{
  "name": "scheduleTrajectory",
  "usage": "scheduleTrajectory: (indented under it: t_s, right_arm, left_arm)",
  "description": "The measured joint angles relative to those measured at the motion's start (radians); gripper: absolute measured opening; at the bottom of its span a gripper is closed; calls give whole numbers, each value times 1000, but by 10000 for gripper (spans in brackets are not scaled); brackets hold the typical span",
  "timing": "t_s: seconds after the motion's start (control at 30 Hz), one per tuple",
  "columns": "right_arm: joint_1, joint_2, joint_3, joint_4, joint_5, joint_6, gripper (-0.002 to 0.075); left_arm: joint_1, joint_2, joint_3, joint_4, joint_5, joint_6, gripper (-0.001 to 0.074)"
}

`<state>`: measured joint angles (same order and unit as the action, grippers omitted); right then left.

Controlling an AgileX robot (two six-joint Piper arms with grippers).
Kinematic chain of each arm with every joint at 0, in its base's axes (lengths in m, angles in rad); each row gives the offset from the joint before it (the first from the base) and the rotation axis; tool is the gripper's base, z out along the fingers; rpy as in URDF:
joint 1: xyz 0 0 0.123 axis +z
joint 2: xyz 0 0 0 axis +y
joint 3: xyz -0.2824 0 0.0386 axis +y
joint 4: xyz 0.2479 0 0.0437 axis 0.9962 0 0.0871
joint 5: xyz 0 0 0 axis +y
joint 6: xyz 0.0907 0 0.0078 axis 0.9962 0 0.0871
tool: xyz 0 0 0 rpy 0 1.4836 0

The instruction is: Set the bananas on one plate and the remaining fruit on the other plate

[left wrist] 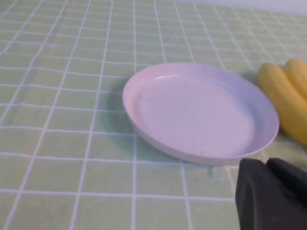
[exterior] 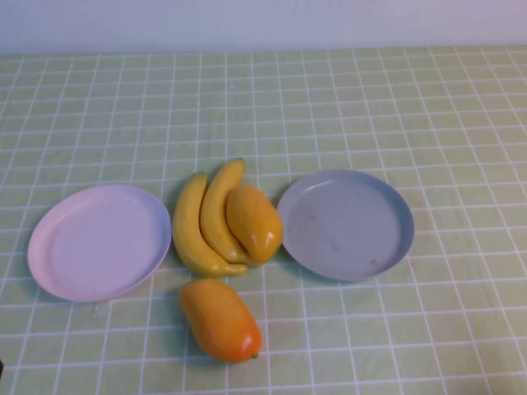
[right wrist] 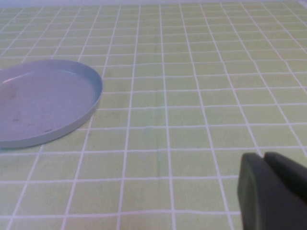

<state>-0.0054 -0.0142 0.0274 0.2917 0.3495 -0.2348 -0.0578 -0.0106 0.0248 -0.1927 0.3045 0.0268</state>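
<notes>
While nothing has yet been sorted, the layout decides which arm should go first: the two bananas [exterior: 204, 220] lie side by side between the plates, touching each other, their long axes running roughly away from the robot, and they sit just beside the pink plate [exterior: 58, 271] on the robot's left. One mango [exterior: 254, 222] leans against the inner banana, between it and the grey-blue plate [exterior: 395, 247] on the right; the second mango [exterior: 219, 319] lies alone on the green checked surface [exterior: 412, 107], nearer the robot and well apart from both plates. Neither arm shows in the high view. A dark part of the left claw [left wrist: 271, 194] sits near the pink plate's rim with the bananas beyond, so the left arm looks closer to them; the right claw [right wrist: 273, 189] hovers over bare cloth, the grey-blue plate off to one side. Both claws are closed and empty.
</notes>
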Motion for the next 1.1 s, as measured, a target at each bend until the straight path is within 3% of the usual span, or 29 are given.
scheduleTrajectory:
  t_s: [0.2, 0.4, 0.7, 1.1]
  right_arm:
    - [0, 0, 0, 0, 0, 0, -17]
    - [0, 0, 0, 0, 0, 0, -17]
    - [0, 0, 0, 0, 0, 0, -17]
    - [0, 0, 0, 0, 0, 0, -17]
  left_arm:
    - [0, 0, 0, -195, -84, -1, 0]
    - [0, 0, 0, -226, -97, -2, 0]
    - [0, 0, 0, 6, -1, 121, 0]
    - [0, 0, 1, 21, 12, 126, -1]
